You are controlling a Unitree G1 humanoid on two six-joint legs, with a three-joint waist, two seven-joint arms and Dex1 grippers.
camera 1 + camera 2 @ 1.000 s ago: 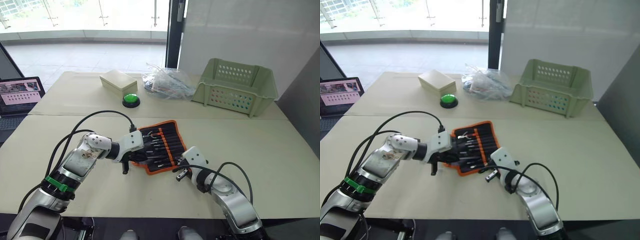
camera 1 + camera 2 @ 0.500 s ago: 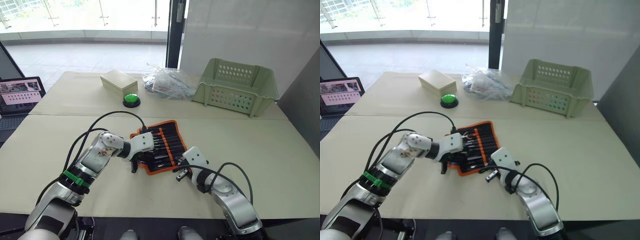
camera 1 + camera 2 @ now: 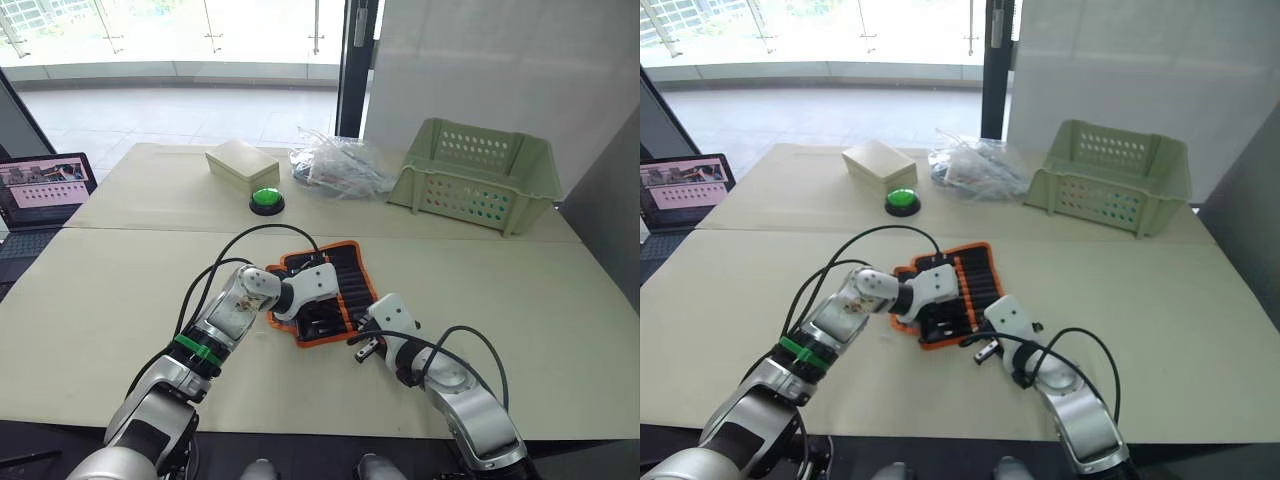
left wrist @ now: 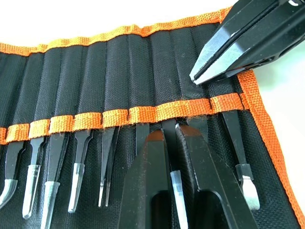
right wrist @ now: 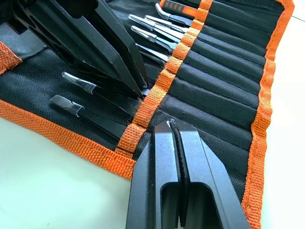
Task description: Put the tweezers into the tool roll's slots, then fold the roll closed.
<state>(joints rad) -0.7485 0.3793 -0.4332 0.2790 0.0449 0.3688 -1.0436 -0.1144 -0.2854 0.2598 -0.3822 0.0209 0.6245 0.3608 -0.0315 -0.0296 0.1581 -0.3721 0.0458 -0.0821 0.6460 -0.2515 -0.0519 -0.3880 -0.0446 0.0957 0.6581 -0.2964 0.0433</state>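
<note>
Tool roll [image 4: 119,81] open flat, tweezers [image 4: 78,162] sleeved side by side across it, left gripper [image 4: 170,138] pinching one, right gripper [image 5: 173,129] closed on nothing

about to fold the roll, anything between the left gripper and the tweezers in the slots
Nothing visible stands between them. The left gripper is right over the tweezers seated in the slots of the tool roll; the right gripper rests on the fabric beside it.

The tool roll [image 4: 143,71] lies open and flat, black fabric with orange trim. The tweezers [image 4: 108,162] sit tucked in the slots [image 4: 119,117] side by side, tips poking out, one right between the left jaws.
</note>
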